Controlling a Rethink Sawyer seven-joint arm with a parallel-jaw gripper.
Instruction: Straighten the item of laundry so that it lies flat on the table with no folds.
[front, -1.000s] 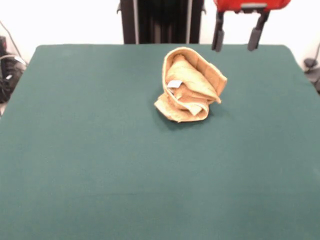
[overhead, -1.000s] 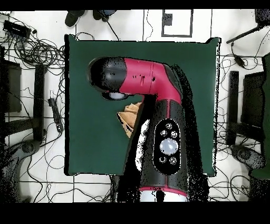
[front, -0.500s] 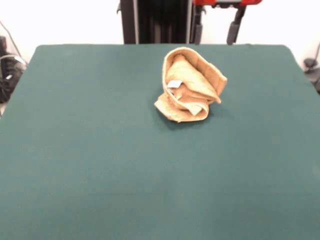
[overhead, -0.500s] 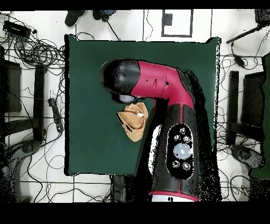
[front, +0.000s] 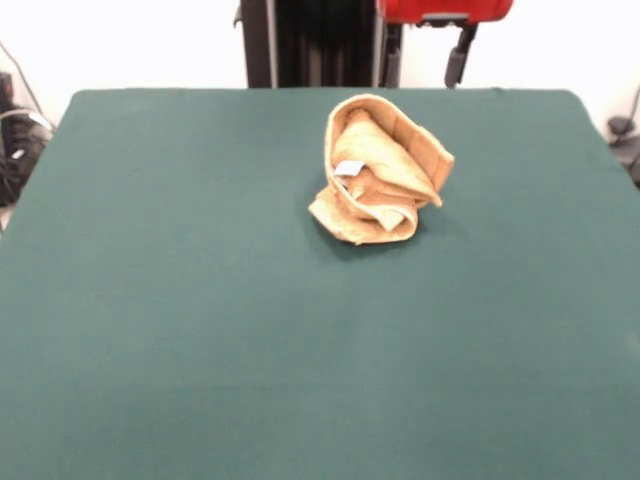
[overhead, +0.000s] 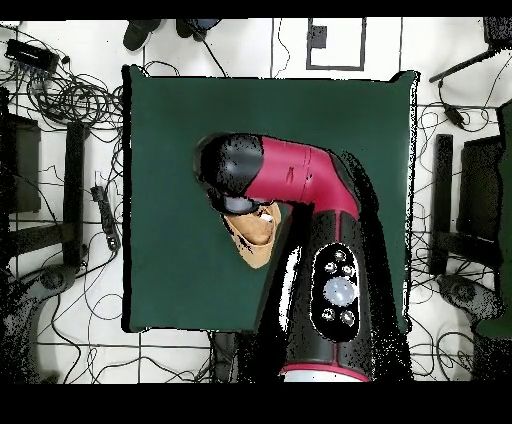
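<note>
**Crumpled towel on green table, my gripper raised above it**

My gripper (front: 423, 62) hangs at the top edge of the front view, high above the towel, with its 2 dark fingers (front: 455, 66) spread apart and holding nothing. The orange-tan towel (front: 380, 170) sits bunched in a rolled heap on the green table (front: 200, 300), toward the far side, well clear of my fingers. From overhead, my red and black arm (overhead: 300, 180) covers part of the towel.
</note>
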